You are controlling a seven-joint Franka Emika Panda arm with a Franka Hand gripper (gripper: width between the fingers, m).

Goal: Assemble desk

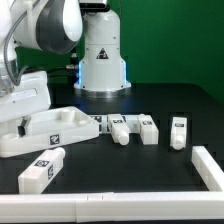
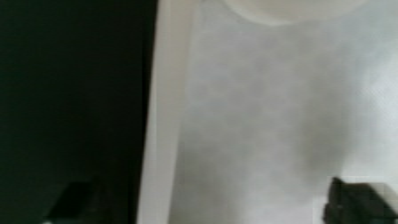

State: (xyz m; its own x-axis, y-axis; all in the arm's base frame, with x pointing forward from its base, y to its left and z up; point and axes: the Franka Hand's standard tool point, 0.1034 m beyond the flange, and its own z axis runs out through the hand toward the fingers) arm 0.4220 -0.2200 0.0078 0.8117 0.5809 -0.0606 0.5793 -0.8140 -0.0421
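Note:
The white desk tabletop [image 1: 60,128] lies flat at the exterior view's left. My gripper [image 1: 22,124] hangs low over its left end, open and holding nothing. In the wrist view the tabletop [image 2: 267,110] fills most of the picture as a blurred white surface, with a round corner socket [image 2: 276,8] at one edge. The gripper [image 2: 222,205] has its dark fingertips [image 2: 80,203] wide apart, one over the dark table, the other over the white top. One leg [image 1: 42,172] lies in front of the tabletop. Three more legs [image 1: 120,129] [image 1: 146,128] [image 1: 178,132] lie in a row to its right.
A white rail [image 1: 100,208] runs along the front of the black table and turns up the right side [image 1: 210,165]. The robot's white base [image 1: 102,55] stands at the back behind the legs.

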